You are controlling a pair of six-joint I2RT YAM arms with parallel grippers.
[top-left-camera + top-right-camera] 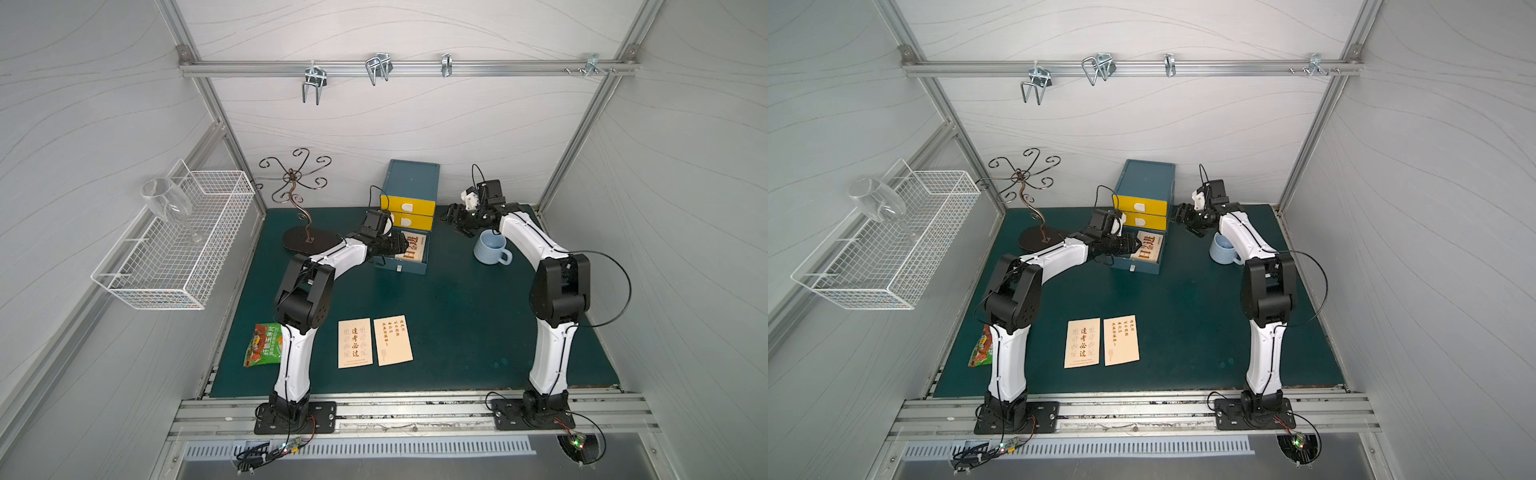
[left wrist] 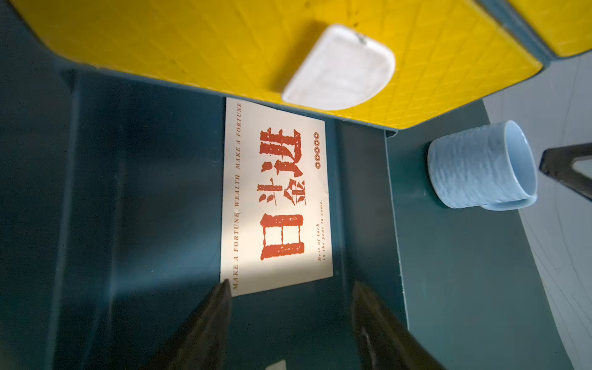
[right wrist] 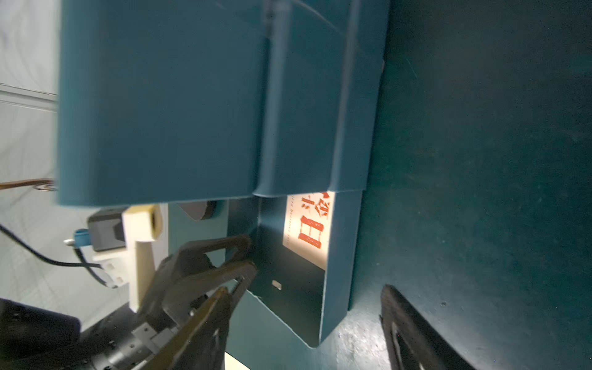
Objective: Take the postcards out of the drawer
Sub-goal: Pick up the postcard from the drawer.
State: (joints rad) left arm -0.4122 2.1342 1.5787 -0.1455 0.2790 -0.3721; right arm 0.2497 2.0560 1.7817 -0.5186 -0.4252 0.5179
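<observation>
The teal drawer unit (image 1: 411,183) has yellow fronts, and its bottom drawer (image 1: 415,268) stands pulled out. One postcard (image 2: 277,195) with bold red-brown characters lies flat inside, seen in both top views (image 1: 412,248) (image 1: 1147,249). Two more postcards (image 1: 354,343) (image 1: 392,340) lie on the green mat near the front. My left gripper (image 2: 291,286) reaches into the drawer, open, one fingertip (image 2: 226,285) at the card's near corner. My right gripper (image 3: 306,290) hangs open beside the unit's right side (image 1: 455,222), holding nothing.
A light blue mug (image 1: 491,248) stands right of the drawer, under the right arm. A curly metal stand (image 1: 297,195) rises at the back left. A snack packet (image 1: 264,345) lies by the left arm's base. A wire basket (image 1: 178,241) with a wine glass (image 1: 166,203) hangs on the left wall.
</observation>
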